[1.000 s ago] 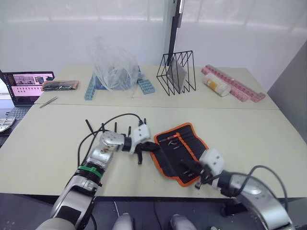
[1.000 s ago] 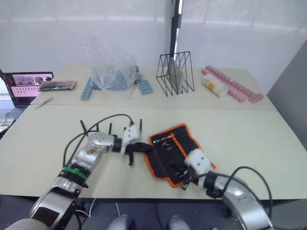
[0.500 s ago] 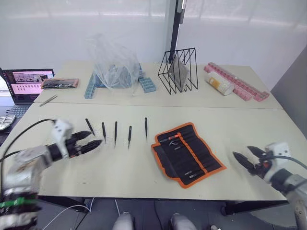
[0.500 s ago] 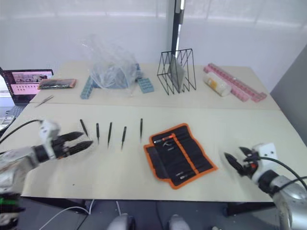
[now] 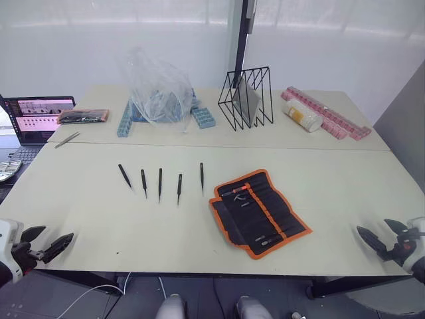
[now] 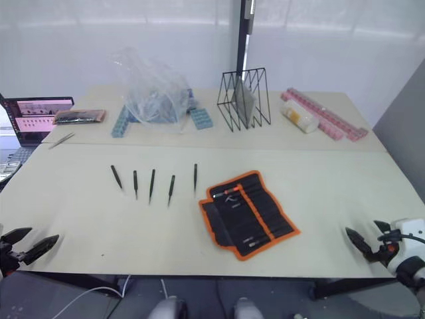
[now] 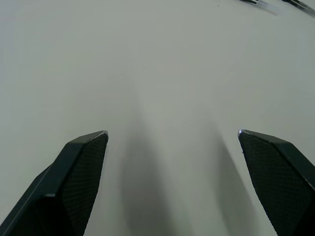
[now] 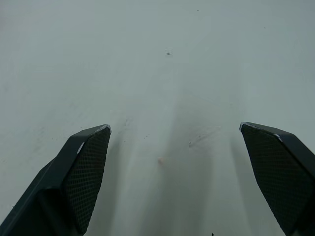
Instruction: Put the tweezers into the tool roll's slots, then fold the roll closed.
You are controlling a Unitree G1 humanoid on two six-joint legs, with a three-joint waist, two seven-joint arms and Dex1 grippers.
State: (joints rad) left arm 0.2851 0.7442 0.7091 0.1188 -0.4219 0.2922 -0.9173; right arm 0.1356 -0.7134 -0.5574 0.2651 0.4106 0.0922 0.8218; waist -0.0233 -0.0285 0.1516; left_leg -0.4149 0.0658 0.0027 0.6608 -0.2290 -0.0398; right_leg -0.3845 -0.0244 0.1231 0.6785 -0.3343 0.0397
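- The left tool (image 5: 46, 240) hangs at the near left edge of the table (image 5: 345, 179), its two black fingers (image 7: 74, 172) spread wide apart with nothing between them, only bare tabletop beyond.
- The right tool (image 5: 384, 234) sits at the near right edge, fingers (image 8: 78, 167) likewise wide apart and empty, over bare tabletop.
- The roll (image 5: 260, 211) lies open and flat on the near half of the table, right of centre, turned at a slant. Its orange edging runs all round and an orange strip crosses the inner face between rows of slots (image 5: 272, 222). A few small items sit in the slots, too small to name.
- The five tweezers (image 5: 160, 182) lie loose in a row just left of the roll and slightly farther, side by side and apart from one another, each pointing roughly near to far. None is in the roll. Both tools are well apart from them.
- At the far left stand a laptop (image 5: 38, 114), a silver tweezer (image 5: 67, 140) and an orange-edged packet (image 5: 83, 117).
- Farther, near the middle, a clear plastic bag (image 5: 157, 90) rests over blue racks (image 5: 202, 117), with a black wire rack (image 5: 247, 98) to its right.
- At the far right lie a white bottle (image 5: 300, 115) and pink strips (image 5: 327, 113).
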